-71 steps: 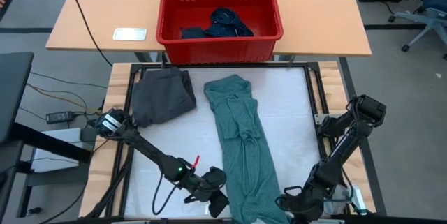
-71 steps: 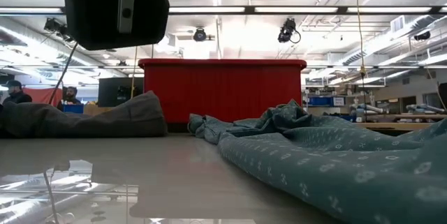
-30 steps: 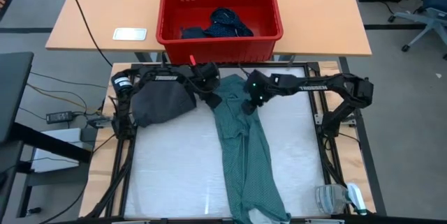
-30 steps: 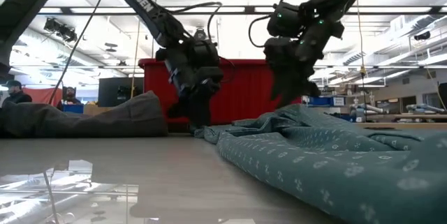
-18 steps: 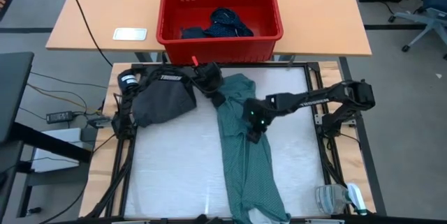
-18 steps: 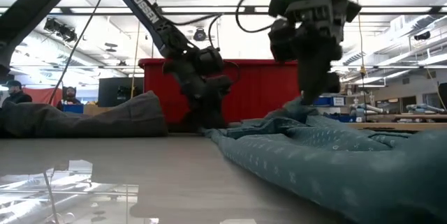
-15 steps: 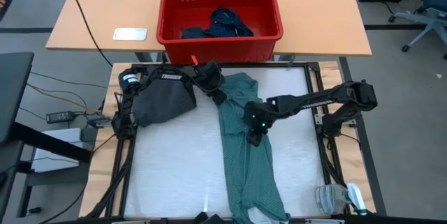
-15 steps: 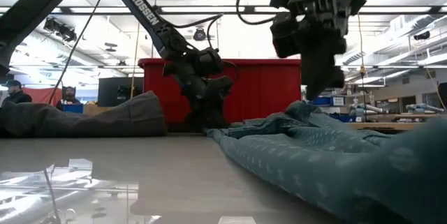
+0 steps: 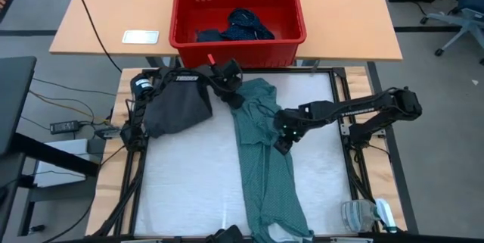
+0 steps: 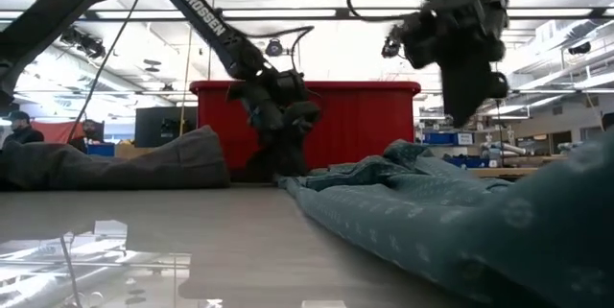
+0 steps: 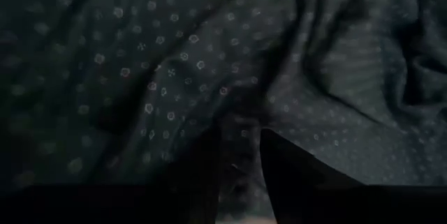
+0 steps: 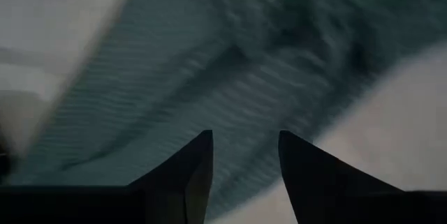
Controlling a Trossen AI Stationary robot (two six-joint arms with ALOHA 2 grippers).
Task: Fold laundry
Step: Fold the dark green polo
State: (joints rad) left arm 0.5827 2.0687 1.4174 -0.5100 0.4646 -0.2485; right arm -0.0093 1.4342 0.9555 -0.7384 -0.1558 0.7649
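While a long teal-green dotted shirt (image 9: 263, 160) lies stretched down the middle of the white surface (image 9: 181, 190), both arms work at its upper end. Going left to right with the shirt as the landmark: a charcoal grey piece (image 9: 178, 105) sits bunched just beside the shirt's upper left edge, looking roughly folded. The left claw (image 9: 233, 95) is pressed down at the shirt's top left corner, touching the cloth; its wrist camera shows dotted fabric filling the view with the two fingers set close together, still part open and not yet pinching the shirt. The right claw (image 9: 283, 141) hangs over the shirt's right edge, about a third of the way down from the collar end. Its fingers (image 12: 188, 175) stand apart with nothing between them, so it holds nothing. Beyond the shirt's top end, on a separate wooden table (image 9: 106, 16), a red basket (image 9: 295, 16) holds dark navy garments (image 9: 242, 25) in a heap.

Judging from this, the task is at an early stage: one piece may be done, the shirt is drawn into a narrow strip but not yet folded into a compact stack, and the basket's clothes wait untouched.
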